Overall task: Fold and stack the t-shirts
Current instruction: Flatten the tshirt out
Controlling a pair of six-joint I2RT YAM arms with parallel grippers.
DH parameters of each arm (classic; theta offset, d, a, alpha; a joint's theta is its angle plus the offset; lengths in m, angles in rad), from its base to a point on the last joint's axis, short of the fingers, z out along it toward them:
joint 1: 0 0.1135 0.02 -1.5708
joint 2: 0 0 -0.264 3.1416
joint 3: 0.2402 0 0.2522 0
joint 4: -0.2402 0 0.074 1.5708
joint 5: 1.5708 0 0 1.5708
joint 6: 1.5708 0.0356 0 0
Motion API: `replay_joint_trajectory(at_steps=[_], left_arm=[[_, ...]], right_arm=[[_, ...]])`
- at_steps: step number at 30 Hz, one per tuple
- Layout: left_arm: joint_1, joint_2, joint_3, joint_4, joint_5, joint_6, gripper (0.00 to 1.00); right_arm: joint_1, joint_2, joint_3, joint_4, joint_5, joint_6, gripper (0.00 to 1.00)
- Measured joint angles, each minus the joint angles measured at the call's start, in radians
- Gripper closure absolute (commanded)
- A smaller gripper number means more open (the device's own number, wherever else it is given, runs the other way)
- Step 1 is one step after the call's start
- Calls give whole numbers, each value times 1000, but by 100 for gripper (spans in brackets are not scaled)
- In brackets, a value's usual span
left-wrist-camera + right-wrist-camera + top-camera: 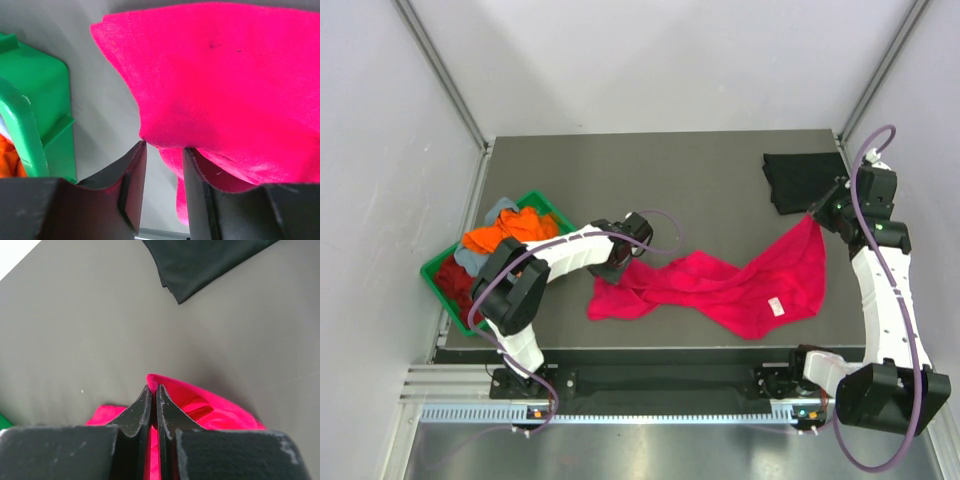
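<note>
The pink t-shirt (720,285) lies spread and twisted across the front middle of the surface (650,170), with a small white label showing near its right hem. Its far right corner is drawn up to the right tool (812,213), whose fingers are pressed together with a ridge of the pink cloth pinched between their tips. At the shirt's left end the left tool (620,262) sits low over the surface with its fingers parted. In the left wrist view a fold of the pink cloth hangs into the gap against one finger, and bare surface shows between the cloth and the other finger, so nothing is clamped there. The black t-shirt (798,180) lies folded flat at the far right corner of the surface, just beyond the right tool. At the left edge a green tray (428,270) holds an orange t-shirt (510,230) on top, a grey-blue t-shirt (498,208) at its far side and a dark red t-shirt (455,282) at its near end
</note>
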Motion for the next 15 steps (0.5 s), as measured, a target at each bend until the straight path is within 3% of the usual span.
replay_joint_trajectory(at_steps=[8,13,15], left_arm=[[-18,-22,17,-11,24,0,62],[-28,-73,35,-22,78,4,74],[-28,-77,37,-27,90,6,74]], right_arm=[[0,-1,-5,3,-2,0,100],[0,-1,-5,3,-5,0,100],[0,-1,-5,4,-9,0,100]])
